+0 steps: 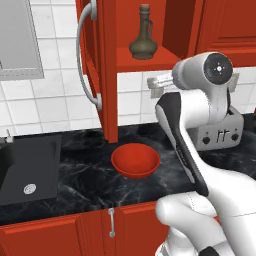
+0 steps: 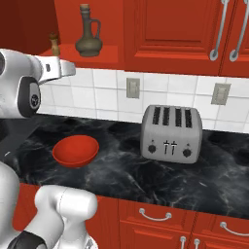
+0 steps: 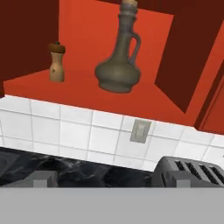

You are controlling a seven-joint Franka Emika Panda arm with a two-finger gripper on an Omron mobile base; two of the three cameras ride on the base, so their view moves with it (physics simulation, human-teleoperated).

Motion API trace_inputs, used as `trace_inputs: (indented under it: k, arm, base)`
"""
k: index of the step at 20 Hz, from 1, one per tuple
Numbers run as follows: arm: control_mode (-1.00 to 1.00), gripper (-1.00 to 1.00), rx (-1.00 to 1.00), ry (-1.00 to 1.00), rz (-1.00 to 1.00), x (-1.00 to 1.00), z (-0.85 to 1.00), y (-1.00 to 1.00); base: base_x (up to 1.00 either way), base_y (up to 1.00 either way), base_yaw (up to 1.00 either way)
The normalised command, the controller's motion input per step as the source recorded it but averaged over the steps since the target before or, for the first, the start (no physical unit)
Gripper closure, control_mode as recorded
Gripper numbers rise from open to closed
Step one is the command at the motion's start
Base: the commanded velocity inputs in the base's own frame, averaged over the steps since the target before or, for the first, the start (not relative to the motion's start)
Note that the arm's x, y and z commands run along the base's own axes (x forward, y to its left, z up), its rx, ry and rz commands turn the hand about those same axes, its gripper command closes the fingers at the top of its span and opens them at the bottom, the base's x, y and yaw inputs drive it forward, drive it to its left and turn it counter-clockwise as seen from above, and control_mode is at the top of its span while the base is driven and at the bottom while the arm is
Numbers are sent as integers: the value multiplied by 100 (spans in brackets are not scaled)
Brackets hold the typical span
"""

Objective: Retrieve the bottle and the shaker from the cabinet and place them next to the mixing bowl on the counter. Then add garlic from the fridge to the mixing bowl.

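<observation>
The red wall cabinet (image 1: pixel 107 75) stands open, its door swung out to the left. On its shelf stands the olive-brown bottle (image 3: pixel 119 65) (image 1: pixel 143 37) (image 2: pixel 89 34), upright. The small brown shaker (image 3: pixel 56 62) (image 2: pixel 54 44) is left of it and further back. My gripper (image 3: pixel 110 180) hangs below and in front of the shelf, pointing forward at the wall. It is open, with its fingertips (image 3: pixel 43 179) wide apart and nothing between them. The red-orange mixing bowl (image 1: pixel 135 160) (image 2: pixel 75 150) sits empty on the black counter (image 1: pixel 80 180) under the cabinet. The fridge and garlic are out of view.
A silver toaster (image 2: pixel 171 133) (image 1: pixel 222 130) stands on the counter right of the bowl, against the tiled wall. A dark sink (image 1: pixel 27 170) lies at the left. Closed red wall cabinets (image 2: pixel 170 34) hang right of the open one. A wall outlet (image 3: pixel 141 130) sits under the shelf.
</observation>
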Motion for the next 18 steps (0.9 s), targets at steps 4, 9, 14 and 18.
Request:
trace_inputs:
  k: [4,9,14,18]
  arm:
    - [-100,-100,9,-1,0,5,72,0]
    - [-100,-100,5,17,1,36,24,-6]
    - [-100,-100,-1,0,1,48,0,-11]
    - [-100,-100,0,7,0,81,3,-16]
  base:
    - [0,0,0]
    - [0,0,0]
    - [0,0,0]
    - [0,0,0]
